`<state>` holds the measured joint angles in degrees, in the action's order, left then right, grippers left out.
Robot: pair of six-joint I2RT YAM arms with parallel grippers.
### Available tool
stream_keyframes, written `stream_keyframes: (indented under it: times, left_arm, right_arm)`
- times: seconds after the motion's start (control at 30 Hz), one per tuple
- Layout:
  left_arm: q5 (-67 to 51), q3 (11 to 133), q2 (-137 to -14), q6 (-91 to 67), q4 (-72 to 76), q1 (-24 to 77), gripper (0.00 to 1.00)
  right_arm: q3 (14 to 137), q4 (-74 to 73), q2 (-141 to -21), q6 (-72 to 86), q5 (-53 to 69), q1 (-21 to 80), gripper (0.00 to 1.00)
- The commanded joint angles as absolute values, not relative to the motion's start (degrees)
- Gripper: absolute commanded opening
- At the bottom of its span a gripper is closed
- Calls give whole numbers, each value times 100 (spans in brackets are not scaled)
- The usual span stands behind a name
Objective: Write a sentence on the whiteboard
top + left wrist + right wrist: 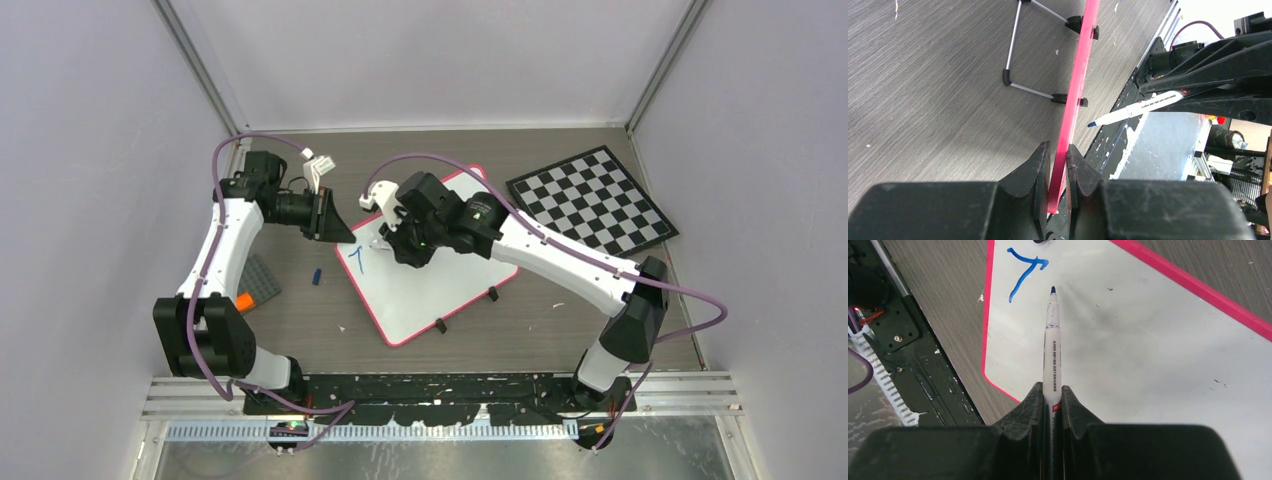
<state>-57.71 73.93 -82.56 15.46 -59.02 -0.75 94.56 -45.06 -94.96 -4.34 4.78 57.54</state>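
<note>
The whiteboard (425,290), white with a pink-red frame, lies tilted on the table between the arms. A short blue stroke (357,257) marks its upper left corner. My left gripper (338,230) is shut on the board's pink edge (1079,75), which runs between its fingers (1040,160). My right gripper (402,246) hovers over the board's upper part, shut on a white marker (1052,340). The marker's blue tip points at the board (1148,340) just right of the stroke (1024,270). Whether the tip touches the surface I cannot tell. The left wrist view shows the marker (1138,107) from the side.
A black-and-white checkerboard (592,200) lies at the back right. At the left are a grey plate (262,278) with an orange piece (243,301) and a small blue cap (316,275). The board's wire stand (1013,50) rests on the wood-grain table behind it.
</note>
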Motion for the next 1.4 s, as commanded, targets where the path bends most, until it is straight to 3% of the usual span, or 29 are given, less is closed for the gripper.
stream_keyframes:
  times: [0.0,1.37]
  left_arm:
    - [-5678,7578,-8237,1492,-5963,-79,0]
    - [-5643,7549,-8245,1579,-6002,-78,0]
  right_arm:
    - [9658,-4434,-9379,-400,418,5797,0]
    - [9678,-4630,-9881,-514,417,5864,0]
